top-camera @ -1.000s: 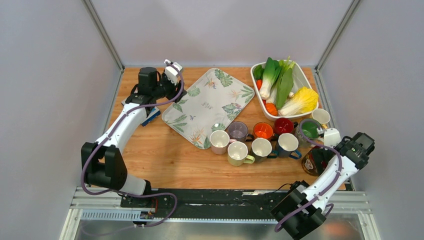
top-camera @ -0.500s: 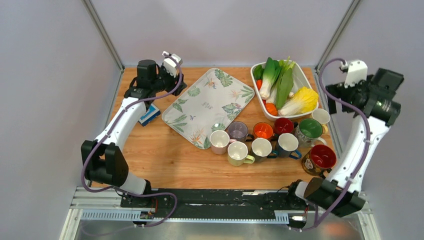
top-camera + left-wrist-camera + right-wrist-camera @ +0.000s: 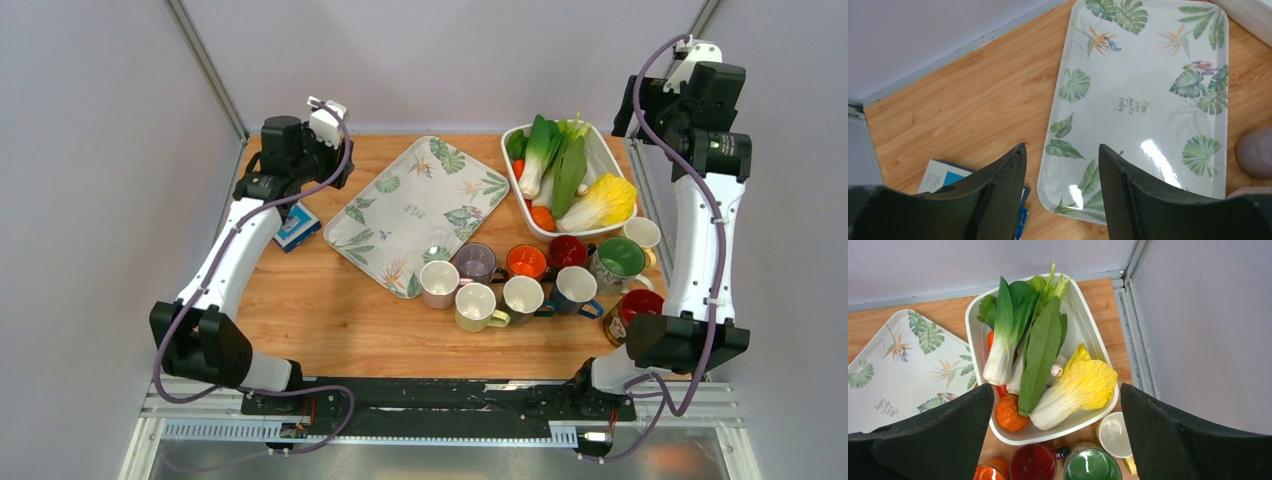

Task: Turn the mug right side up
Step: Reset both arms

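— On the leaf-printed white rectangular tray (image 3: 1148,65), any writing?
— Small dark script (image 3: 1132,104), unreadable. Dark red-lined mug (image 3: 640,302) stands upright beside the right arm's base (image 3: 686,341). Left gripper (image 3: 1060,150) and right gripper (image 3: 1055,388): spread, empty.

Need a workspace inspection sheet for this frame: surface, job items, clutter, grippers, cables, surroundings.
Surface: wooden table, no spills seen.
Job's things: mugs clustered front right, all mouth-up, including the red-lined mug by the right arm's base; none seen inverted.
Clutter: leaf-print tray; white tub of vegetables; blue box.
Grippers: left gripper, jaws open, above the tray's edge; right gripper, jaws open, high over the tub.
Cables: purple cables along both arms, no snag seen.
Surroundings: grey walls, metal frame posts.
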